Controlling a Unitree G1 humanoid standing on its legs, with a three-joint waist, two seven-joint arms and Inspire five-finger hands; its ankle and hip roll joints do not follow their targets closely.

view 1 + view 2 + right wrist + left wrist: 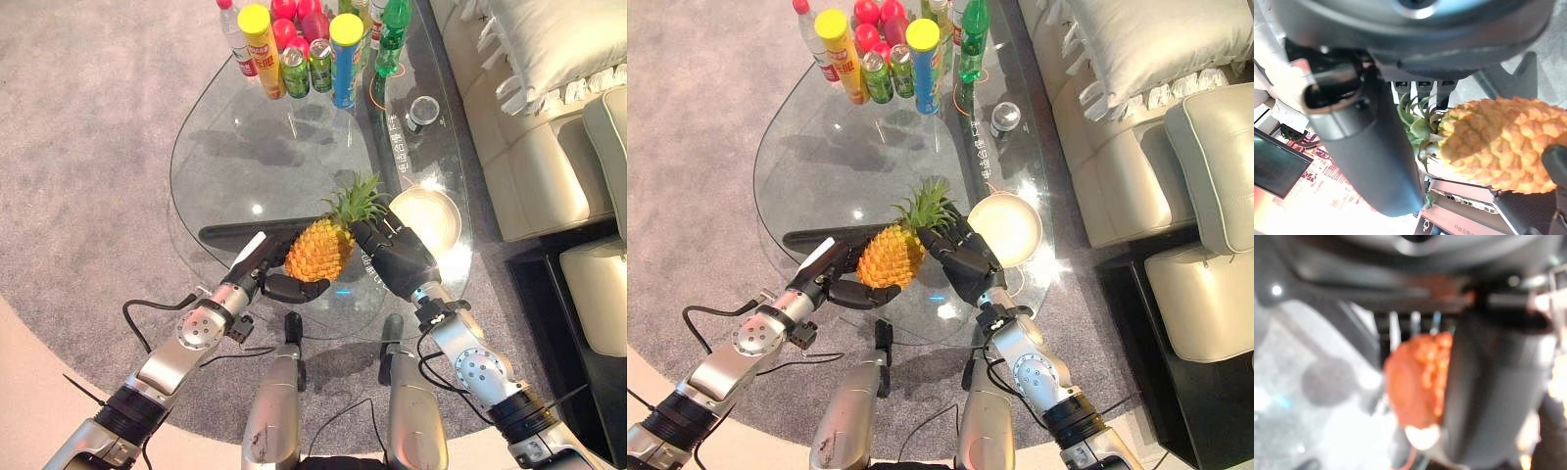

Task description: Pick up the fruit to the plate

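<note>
A yellow-orange pineapple (pixel 318 250) with a green crown is held well above the near part of the glass table (pixel 235 166), between my two hands. My left hand (pixel 266 276) grips its base end, fingers curled around the far side and the black thumb on the near side; in the left wrist view the fruit (pixel 1415 382) sits against the thumb (pixel 1488 382). My right hand (pixel 397 255) rests with fairly straight fingers against the crown end, seen close in the right wrist view (pixel 1498 147). The cream plate (pixel 438 217) lies on the table right behind my right hand.
Bottles, cans and tall tubes (pixel 294 49) stand crowded at the table's far end. A small glass (pixel 424 110) sits near the right rim. A long dark bar (pixel 230 235) lies left of the pineapple. A cream sofa (pixel 549 117) runs along the right; grey carpet surrounds the table.
</note>
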